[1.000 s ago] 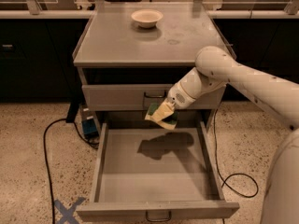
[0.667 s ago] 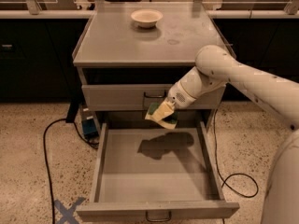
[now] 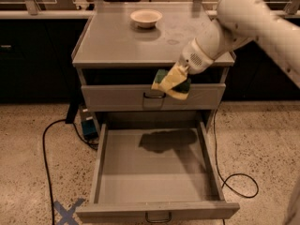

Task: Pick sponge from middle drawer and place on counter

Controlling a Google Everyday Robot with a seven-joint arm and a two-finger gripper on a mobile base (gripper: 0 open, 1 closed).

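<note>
The sponge (image 3: pixel 171 84), dark green on yellow foam, is held in the air in front of the upper drawer front, just below the counter's front edge. My gripper (image 3: pixel 175 78) is shut on it, reaching in from the upper right on the white arm (image 3: pixel 234 22). The middle drawer (image 3: pixel 101 163) is pulled wide open below, a grey flat tray with nothing in it but the arm's shadow. Its front panel (image 3: pixel 117 212) carries a small loop handle. The counter (image 3: pixel 117 41) is the grey cabinet top behind the gripper.
A cream-white bowl (image 3: pixel 146 18) stands at the back middle of the counter. The upper drawer front (image 3: pixel 112 97) has a dark handle. A blue box (image 3: pixel 88 126) and cables (image 3: pixel 46 144) lie on the floor at left; another cable (image 3: pixel 240 182) loops at right.
The arm has lifted the sponge from above the open drawer up to the level of the upper drawer front, close under the counter's front edge.
</note>
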